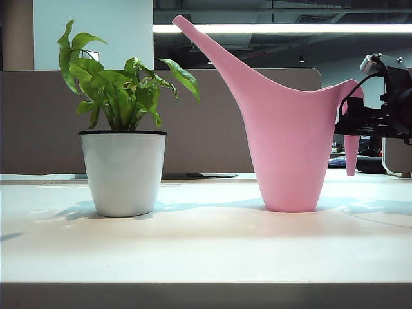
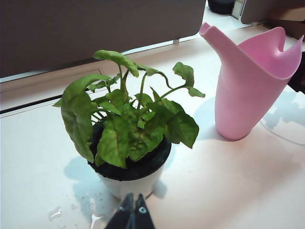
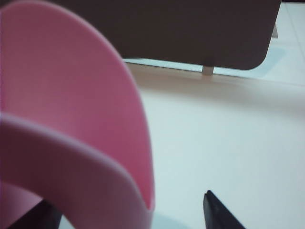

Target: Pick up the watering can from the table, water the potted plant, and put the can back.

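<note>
Pink watering can (image 3: 71,143) stands on the table (image 1: 206,257) toward its right edge, handle between the right gripper (image 3: 128,210)'s parted, empty fingers, presumably for lifting; left gripper (image 2: 132,212), pinched closed, hovers short of the potted plant (image 2: 128,138).

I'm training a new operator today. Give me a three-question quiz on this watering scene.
1. True or false: the watering can stands upright on the table.
2. The can's spout points toward: A) the potted plant B) away from it.
3. Which gripper has its fingers on either side of the can's handle?

Key: 1 true. 2 A. 3 the right gripper, jaws open; the left gripper hangs shut near the pot.
</note>
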{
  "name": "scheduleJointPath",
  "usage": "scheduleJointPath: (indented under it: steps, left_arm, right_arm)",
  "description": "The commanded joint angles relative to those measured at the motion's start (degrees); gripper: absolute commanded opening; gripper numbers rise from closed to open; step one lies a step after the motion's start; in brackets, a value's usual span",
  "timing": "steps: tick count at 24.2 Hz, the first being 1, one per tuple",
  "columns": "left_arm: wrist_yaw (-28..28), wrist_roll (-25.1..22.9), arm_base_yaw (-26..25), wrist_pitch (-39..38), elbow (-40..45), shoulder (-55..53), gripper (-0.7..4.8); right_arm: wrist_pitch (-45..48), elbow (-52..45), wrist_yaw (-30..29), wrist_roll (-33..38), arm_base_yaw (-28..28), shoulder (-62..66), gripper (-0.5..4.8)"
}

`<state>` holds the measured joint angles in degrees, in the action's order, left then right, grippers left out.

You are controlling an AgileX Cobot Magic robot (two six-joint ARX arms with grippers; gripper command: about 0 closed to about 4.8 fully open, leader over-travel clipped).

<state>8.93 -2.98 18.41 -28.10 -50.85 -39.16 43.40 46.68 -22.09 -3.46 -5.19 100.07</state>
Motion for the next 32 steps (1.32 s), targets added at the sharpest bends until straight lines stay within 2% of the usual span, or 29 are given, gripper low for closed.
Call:
scheduleJointPath:
  steps: [1,2,5,7,15,17,18,20,23,25,29,32]
  left_arm:
    - [0.1,0.0,0.0,0.4,-0.4,0.0,-0.06]
    - [0.1,0.0,0.0,0.3,-0.4,0.0,-0.06]
    - [0.1,0.0,0.0,0.0,-0.4,0.0,-0.06]
    - [0.1,0.0,0.0,-0.3,-0.4,0.0,-0.06]
    - [0.1,0.0,0.0,-1.5,-0.4,0.0,-0.06]
    - [0.1,0.0,0.0,-1.5,-0.4,0.0,-0.06]
    - [0.1,0.0,0.0,-1.5,-0.4,0.0,-0.06]
    - [0.1,0.0,0.0,-1.5,-0.4,0.0,-0.06]
    - [0.1,0.0,0.0,-1.5,-0.4,0.0,-0.06]
    - [0.1,0.0,0.0,-1.6,-0.4,0.0,-0.06]
    - [0.1,0.0,0.0,-1.6,-0.4,0.0,-0.06]
    - [0.1,0.0,0.0,-1.6,-0.4,0.0,-0.06]
  right_arm:
    - [2.1,0.3,0.1,-0.1,-0.1,0.0,3.97]
    - [2.1,0.3,0.1,-0.1,-0.1,0.0,3.96]
    - [4.9,0.4,0.1,-0.1,-0.1,0.9,3.20]
    - [8.4,1.0,-0.2,0.0,-0.1,3.0,3.21]
    - [9.2,2.9,-1.2,0.1,-0.1,5.6,3.15]
    - [9.6,2.9,-1.2,0.6,-0.1,5.6,2.57]
    - [9.5,2.9,-1.3,0.6,0.0,5.6,2.03]
    - [9.1,2.9,-2.5,0.6,0.0,5.6,1.34]
    - [9.2,2.9,-2.5,0.6,0.0,5.6,1.28]
    - [9.2,2.9,-2.5,0.7,0.0,5.6,0.90]
    - [9.4,2.8,-2.4,0.7,0.0,5.5,0.49]
    - [10.1,2.8,-2.5,2.4,0.0,5.5,0.49]
